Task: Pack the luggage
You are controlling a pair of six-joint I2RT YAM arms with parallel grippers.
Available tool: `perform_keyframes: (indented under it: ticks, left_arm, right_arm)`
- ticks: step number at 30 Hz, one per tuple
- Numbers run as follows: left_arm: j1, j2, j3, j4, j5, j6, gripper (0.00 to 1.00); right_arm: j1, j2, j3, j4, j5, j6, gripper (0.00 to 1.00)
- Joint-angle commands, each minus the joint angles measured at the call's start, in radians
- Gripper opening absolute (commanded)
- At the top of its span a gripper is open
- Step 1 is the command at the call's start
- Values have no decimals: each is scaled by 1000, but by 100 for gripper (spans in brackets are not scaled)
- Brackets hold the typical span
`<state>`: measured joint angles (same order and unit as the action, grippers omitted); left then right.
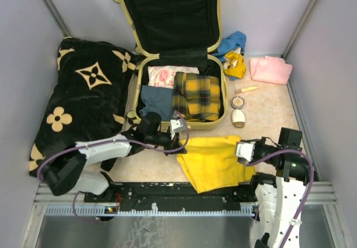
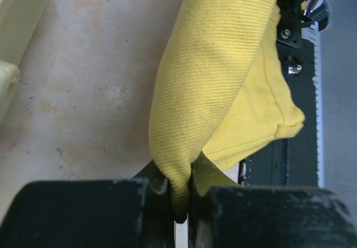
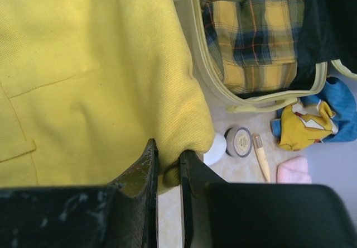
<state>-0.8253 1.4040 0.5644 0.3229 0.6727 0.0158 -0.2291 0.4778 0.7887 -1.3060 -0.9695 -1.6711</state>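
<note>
Pinched between the pressed-together fingers of the left gripper is a fold of a yellow garment. The right gripper nips the same garment at its right edge. The garment hangs over the table's near side, between the 2 arms. Just beyond it, the pale-yellow luggage lies open at the table's middle, its black-lined lid upright on the far side. Inside the near half lie a yellow plaid shirt, a dark blue garment and a floral cloth. A black flowered blanket sits left of the luggage. A round jar and a pink folded cloth lie to the right.
</note>
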Motion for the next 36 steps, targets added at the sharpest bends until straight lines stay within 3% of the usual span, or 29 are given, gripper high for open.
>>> perform_keyframes:
  ticks: [1,7,11,14,16,19,22,29,36]
  left_arm:
    - [28,-142,133,-310,86,55,1]
    - [112,-250,241,-687,41,177,1]
    - [255,-307,294,-830,78,257,1]
    - [281,-325,350,-918,29,330,1]
    - [286,-327,378,-950,-7,339,1]
    - [315,-339,413,-973,-26,350,1]
    - [358,-346,479,-1027,-51,398,1]
    - [462,-286,626,-1074,-158,517,1]
    - [542,-59,791,-969,-239,559,1]
  right_arm:
    - [8,-17,76,163,-105,209,0]
    - [8,-19,66,321,-178,468,0]
    - [12,-3,25,587,-224,777,0]
    - [65,45,17,709,-218,916,0]
    - [173,84,11,814,-101,1072,0]
    - [415,150,32,877,90,1132,0]
    - [558,212,57,908,222,1182,0]
    - [593,387,141,1072,342,1356,0]
    - [593,620,248,1203,488,1388,0]
